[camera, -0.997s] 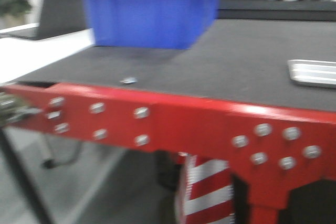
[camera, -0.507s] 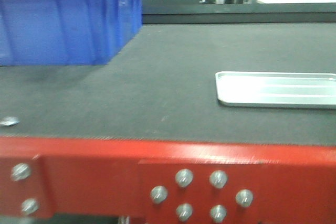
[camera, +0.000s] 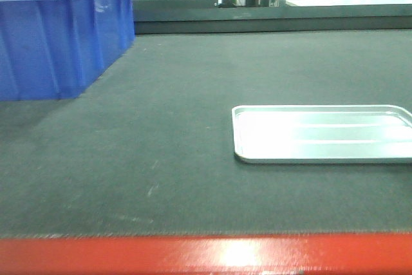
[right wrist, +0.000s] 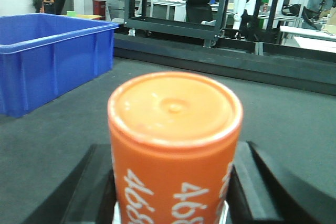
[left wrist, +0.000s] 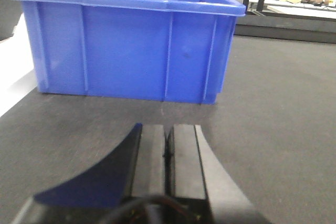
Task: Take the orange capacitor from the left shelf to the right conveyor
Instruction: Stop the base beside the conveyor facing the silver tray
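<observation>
Over the right conveyor, seen from the right wrist camera: the orange capacitor stands upright between the dark fingers of the right end effector, clamped on both sides, with white "4680" print showing on its wall. The left shelf is in no view. Judged step: set-down on the belt. Height of the capacitor's base above the belt cannot be told from these views. To do it well, lower straight down with the axis vertical and let go only once the base sits flat. A smooth cylinder released tilted would likely topple and roll on the textured surface. Spread the fingers evenly so neither side drags it over. Best target looks like the bare belt between the blue plastic bin and the silver tray, back from the red front edge. Surroundings: the bin sits at the left rear of the belt and the tray lies flat at the right, the two well apart. Neither blocks a descent in the middle, but drift to the right would land the part on the tray instead of the belt. The left end effector hangs low over the belt facing the bin, pads pressed together with nothing between them. Its distance from the drop zone cannot be told.
</observation>
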{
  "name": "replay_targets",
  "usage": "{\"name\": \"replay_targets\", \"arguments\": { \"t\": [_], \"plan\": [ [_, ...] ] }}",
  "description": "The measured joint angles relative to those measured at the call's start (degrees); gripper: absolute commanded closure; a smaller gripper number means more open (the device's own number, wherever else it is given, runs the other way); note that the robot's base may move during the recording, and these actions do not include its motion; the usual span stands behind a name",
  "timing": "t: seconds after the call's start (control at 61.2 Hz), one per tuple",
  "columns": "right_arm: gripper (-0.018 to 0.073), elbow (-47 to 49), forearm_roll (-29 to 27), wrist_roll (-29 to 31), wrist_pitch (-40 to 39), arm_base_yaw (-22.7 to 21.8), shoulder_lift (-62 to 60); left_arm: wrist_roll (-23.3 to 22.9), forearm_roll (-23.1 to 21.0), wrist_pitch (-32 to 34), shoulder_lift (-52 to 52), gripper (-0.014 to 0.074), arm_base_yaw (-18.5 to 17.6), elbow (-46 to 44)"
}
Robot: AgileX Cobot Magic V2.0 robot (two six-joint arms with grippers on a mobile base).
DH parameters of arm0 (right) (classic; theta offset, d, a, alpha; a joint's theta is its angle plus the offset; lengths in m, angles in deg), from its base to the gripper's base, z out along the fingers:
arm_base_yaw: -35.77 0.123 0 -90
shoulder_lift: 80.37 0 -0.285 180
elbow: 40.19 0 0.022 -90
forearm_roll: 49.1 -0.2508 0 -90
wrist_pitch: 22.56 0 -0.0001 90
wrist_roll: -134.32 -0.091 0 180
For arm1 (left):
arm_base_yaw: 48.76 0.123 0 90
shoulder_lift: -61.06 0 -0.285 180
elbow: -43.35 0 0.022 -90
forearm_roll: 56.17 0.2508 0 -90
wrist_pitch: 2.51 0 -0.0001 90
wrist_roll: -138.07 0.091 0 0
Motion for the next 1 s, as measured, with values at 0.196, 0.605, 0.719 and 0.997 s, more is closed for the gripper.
{"name": "replay_targets", "arguments": {
  "t": [0.196, 0.605, 0.719, 0.997],
  "plan": [
    [0.0397, 0.0, 0.0, 0.0, 0.0, 0.0, 0.0, 0.0, 0.0, 0.0, 0.0, 0.0701, 0.0, 0.0],
    [0.0397, 0.0, 0.0, 0.0, 0.0, 0.0, 0.0, 0.0, 0.0, 0.0, 0.0, 0.0701, 0.0, 0.0],
    [0.0397, 0.0, 0.0, 0.0, 0.0, 0.0, 0.0, 0.0, 0.0, 0.0, 0.0, 0.0701, 0.0, 0.0],
    [0.0397, 0.0, 0.0, 0.0, 0.0, 0.0, 0.0, 0.0, 0.0, 0.0, 0.0, 0.0701, 0.0, 0.0]
  ]
}}
